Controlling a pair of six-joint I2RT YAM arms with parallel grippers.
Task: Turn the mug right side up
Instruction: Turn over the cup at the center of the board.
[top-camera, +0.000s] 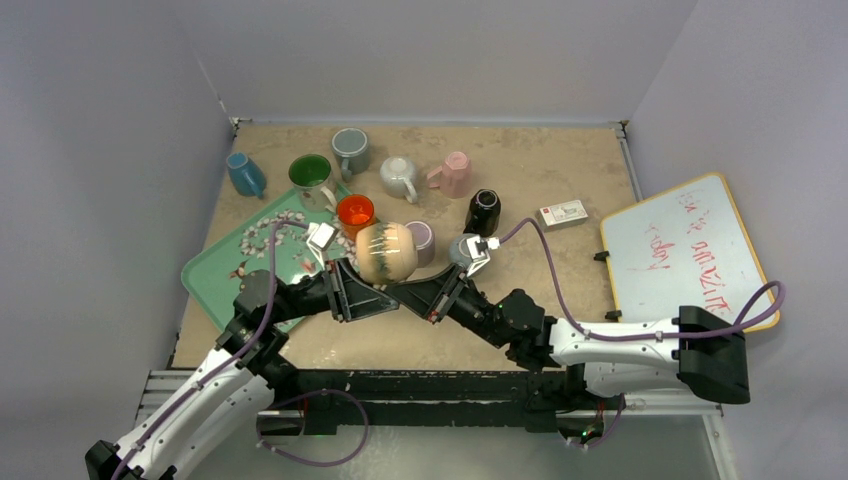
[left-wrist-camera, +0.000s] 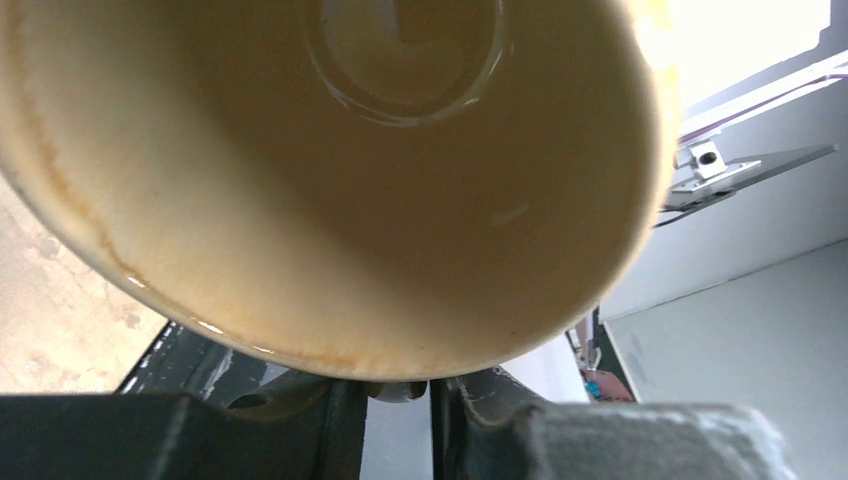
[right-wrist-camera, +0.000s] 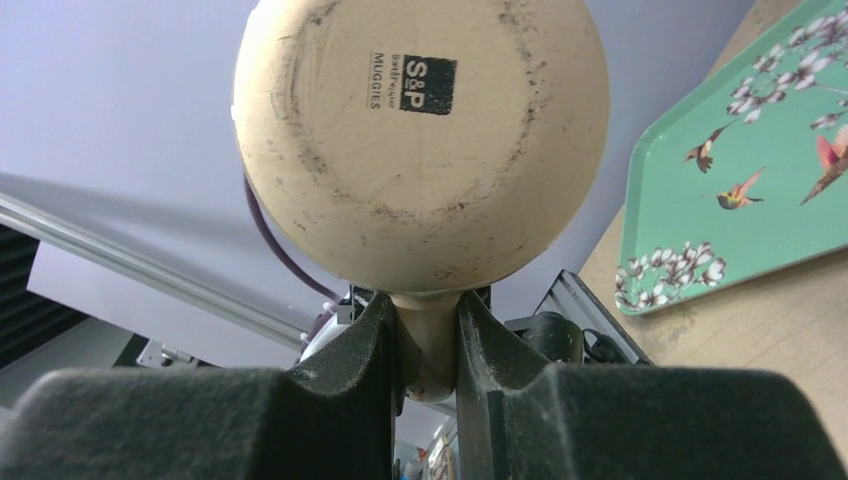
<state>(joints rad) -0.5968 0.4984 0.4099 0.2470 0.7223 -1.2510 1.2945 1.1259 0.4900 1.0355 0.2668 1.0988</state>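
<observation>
1. Cream mug (top-camera: 387, 252) is held off the worktop (top-camera: 560, 260), just right of the green tray (top-camera: 215, 270), near the orange mug (top-camera: 355, 212) and lilac mug (top-camera: 422, 240).
2. Mug lies tilted on its side: mouth faces the left arm, stamped base faces the right arm.
3. Left gripper (left-wrist-camera: 396, 388): jaws nearly together, closing on the mug's handle just below the rim.
4. Right gripper (right-wrist-camera: 427, 330): jaws pressed on the mug's handle (right-wrist-camera: 430, 355), below the base.
</observation>
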